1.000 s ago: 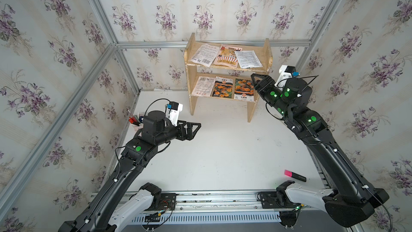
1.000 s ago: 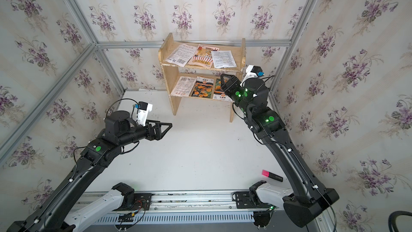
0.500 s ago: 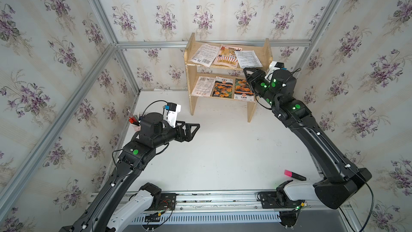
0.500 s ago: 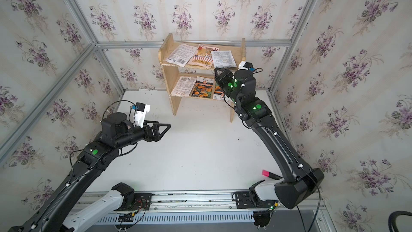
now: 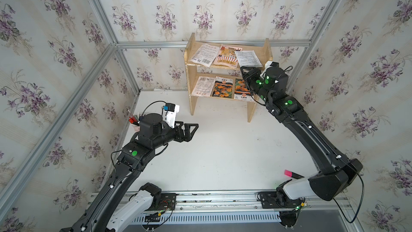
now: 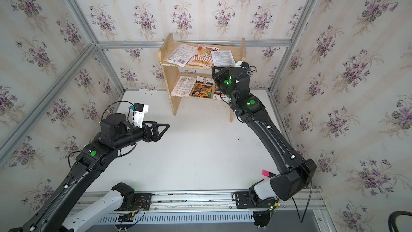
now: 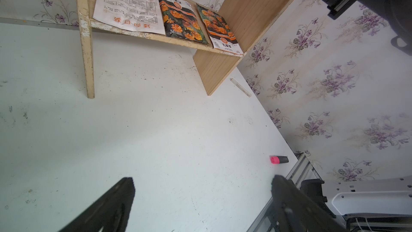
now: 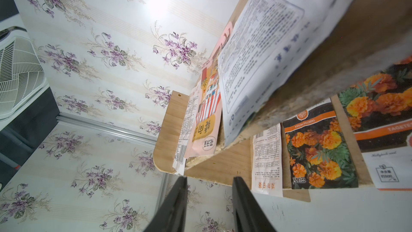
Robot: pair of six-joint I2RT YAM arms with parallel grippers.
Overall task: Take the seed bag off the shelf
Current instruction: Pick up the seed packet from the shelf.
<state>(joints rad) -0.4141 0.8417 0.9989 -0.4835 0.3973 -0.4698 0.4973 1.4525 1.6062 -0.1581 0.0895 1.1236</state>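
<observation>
Our right arm rises from the front rail, stretches up and back, and bends at the wrist. This aims the right gripper at the front of the shelf, level with the upper tier near its right end. Its two black fingers stand a little apart with nothing between them, and we see wallpaper through the gap. Our left arm leans forward over the bench with its forearm roughly level. The left gripper hangs above bare surface, spread wide and empty, well apart from the shelf.

The seed bag lies flat at the right end of the upper tier. It is a glossy white packet with fine dark print, and one corner overhangs the front edge, near the right gripper but not touching it. Five other bags share the two tiers, two of them dark with orange flowers. The shelf is pale grained wood with flat side panels rounded on top and chipped, whitish edges. The bench is matte white, scuffed and speckled.
</observation>
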